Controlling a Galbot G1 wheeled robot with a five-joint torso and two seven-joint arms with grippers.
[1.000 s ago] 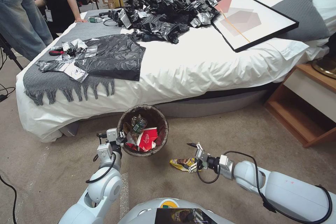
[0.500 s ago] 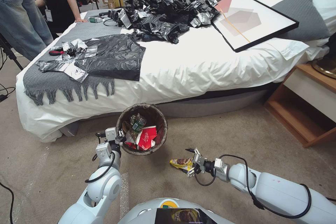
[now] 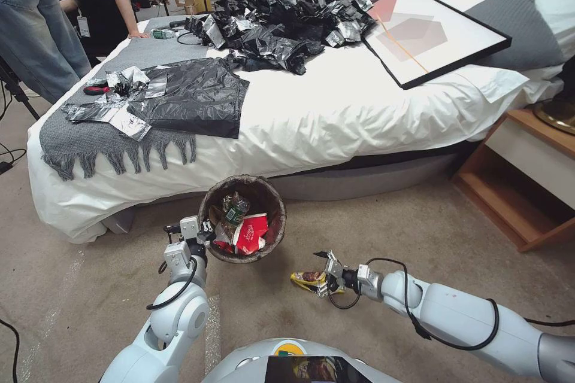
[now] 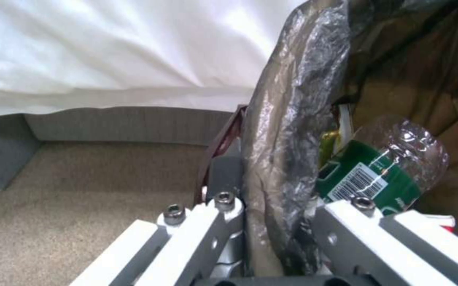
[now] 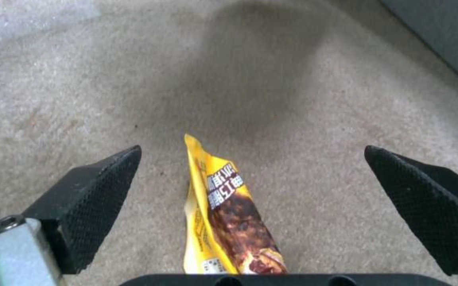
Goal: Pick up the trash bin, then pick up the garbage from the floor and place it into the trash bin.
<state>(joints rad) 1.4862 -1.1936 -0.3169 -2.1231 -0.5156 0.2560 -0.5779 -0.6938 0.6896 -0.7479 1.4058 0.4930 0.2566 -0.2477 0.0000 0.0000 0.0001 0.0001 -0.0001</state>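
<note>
black plastic bags (image 3: 281, 24) and framed picture (image 3: 428, 27) on bed (image 3: 335, 114).

Layout: carpet in front of the bed, bin to the left, snack bag to the right.

Trash bin (image 3: 242, 218) is held up off the floor before the bed (image 3: 335, 114); bottle (image 4: 377, 174) and paper cup (image 3: 251, 233) lie inside it. Left gripper (image 3: 206, 234) sits at the bin's near-left rim, one finger either side of the liner (image 4: 282, 159). Snack bag (image 3: 306, 279) lies on the carpet (image 3: 419, 233) right of the bin, between the spread fingers (image 5: 88, 198) of the right gripper (image 3: 323, 268). Nightstand (image 3: 527, 173) far right.
</note>
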